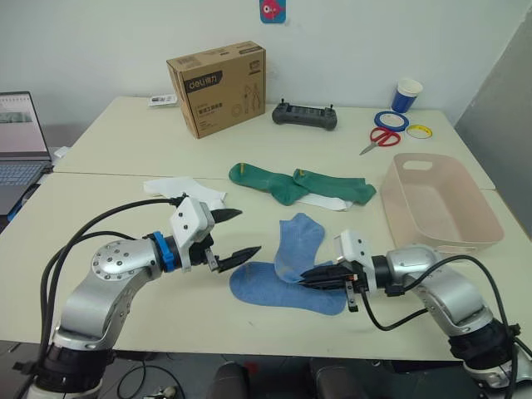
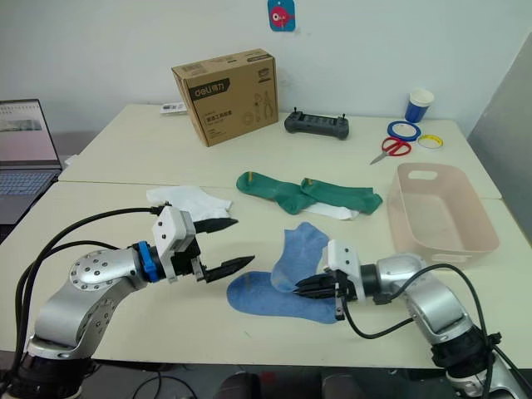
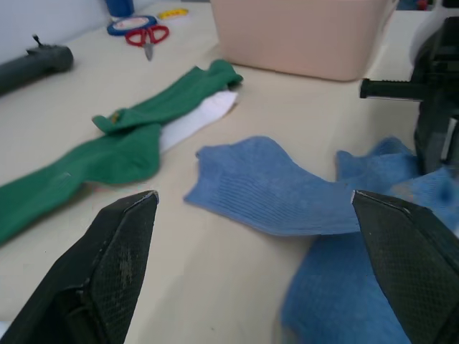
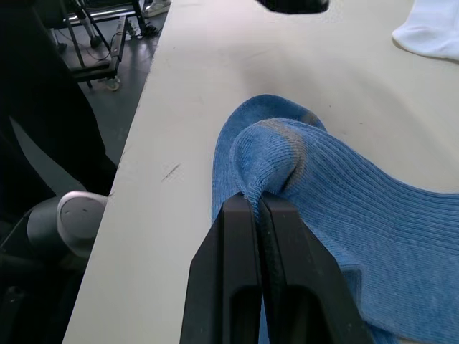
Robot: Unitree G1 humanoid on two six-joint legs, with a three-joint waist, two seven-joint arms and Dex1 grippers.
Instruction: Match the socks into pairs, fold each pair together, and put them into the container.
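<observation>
Nearest the front edge of the pale desk, two light blue ribbed ankle socks are laid one partly over the other. The upper sock's edge is pinched by the right hand, whose black fingers are closed tight on a fold of the knit, as is seen in the right wrist view. The left hand is held just beside the blue socks with its fingers wide apart and nothing between them.

These socks are judged to be light, limp and stretchy: they will sag and drape where unsupported, so a hold at the cuff or toe end, with the other end taken by the free hand, should keep the pair aligned for folding. A pinch of a single layer may let the lower sock be left behind.

Farther back, two dark green socks lie end to end over one plain white sock, and another white sock rests to their left. To the right stands the pale pink rectangular plastic tub, with no socks inside.
</observation>
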